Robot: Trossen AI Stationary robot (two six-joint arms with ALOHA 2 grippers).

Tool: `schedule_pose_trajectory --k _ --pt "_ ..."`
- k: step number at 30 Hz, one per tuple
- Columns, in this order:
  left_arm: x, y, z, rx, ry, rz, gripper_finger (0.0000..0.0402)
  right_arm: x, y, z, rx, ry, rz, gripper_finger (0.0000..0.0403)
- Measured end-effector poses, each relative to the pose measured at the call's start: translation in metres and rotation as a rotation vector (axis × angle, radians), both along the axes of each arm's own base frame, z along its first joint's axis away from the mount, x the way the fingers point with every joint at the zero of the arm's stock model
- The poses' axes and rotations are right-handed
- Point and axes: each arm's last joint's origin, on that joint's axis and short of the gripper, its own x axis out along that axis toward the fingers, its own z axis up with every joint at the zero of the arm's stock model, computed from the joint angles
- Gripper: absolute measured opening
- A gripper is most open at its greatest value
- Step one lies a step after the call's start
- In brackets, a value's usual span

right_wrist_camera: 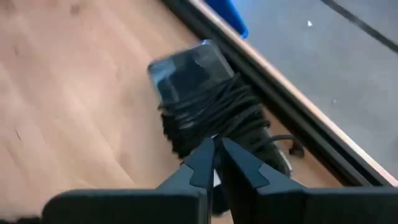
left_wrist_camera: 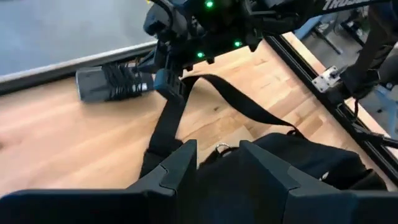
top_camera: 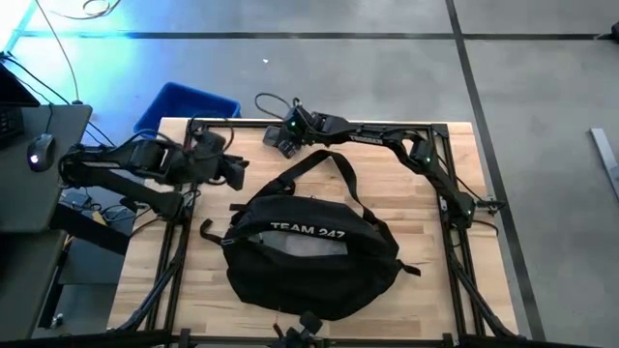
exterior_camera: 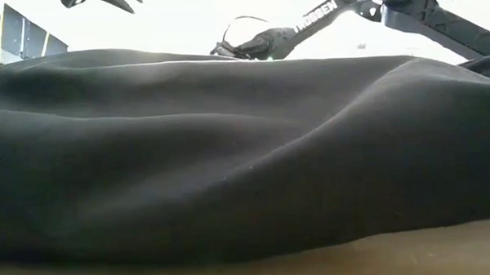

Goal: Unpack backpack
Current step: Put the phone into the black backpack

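The black backpack [top_camera: 309, 256] lies on the wooden table with white "TEAM 247" lettering on top; it fills the low view [exterior_camera: 229, 154]. Its long strap [left_wrist_camera: 236, 99] loops toward the far edge. A dark power block wound with black cord [right_wrist_camera: 199, 81] lies on the wood near the far edge [top_camera: 273, 141]. My right gripper [right_wrist_camera: 217, 144] is shut, its tips at the cord windings. My left gripper [left_wrist_camera: 217, 162] is open, above the backpack's far left part [top_camera: 235, 174], with nothing between its fingers. My right gripper's shut fingertips [right_wrist_camera: 208, 155] come slanting down from the table's right at the cord windings [right_wrist_camera: 217, 124] on the block's near end. Whether they touch the cord, I cannot tell. The block lies flat on the table.
A blue bin [top_camera: 184, 106] stands on the floor beyond the table's far left corner. A black metal frame rail [top_camera: 426, 128] runs along the far and right edges. A desk with a mouse [top_camera: 39, 150] stands left. Bare wood [top_camera: 435, 290] shows right of the backpack.
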Motion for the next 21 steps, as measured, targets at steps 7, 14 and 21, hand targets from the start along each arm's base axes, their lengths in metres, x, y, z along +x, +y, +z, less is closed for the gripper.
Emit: schedule_pose_trajectory --k 7,14,21 --pt "0.006 0.026 0.013 0.096 0.112 -0.108 0.0052 -0.016 0.012 0.038 0.008 0.046 0.033 0.0001" --pt "0.028 0.090 -0.018 0.085 0.336 -0.220 0.0004 -0.068 0.063 0.140 -0.050 0.089 0.025 0.0000" --pt "0.076 0.166 -0.072 0.113 0.411 -0.498 0.0044 -0.114 0.132 0.186 -0.007 0.145 -0.084 0.0000"
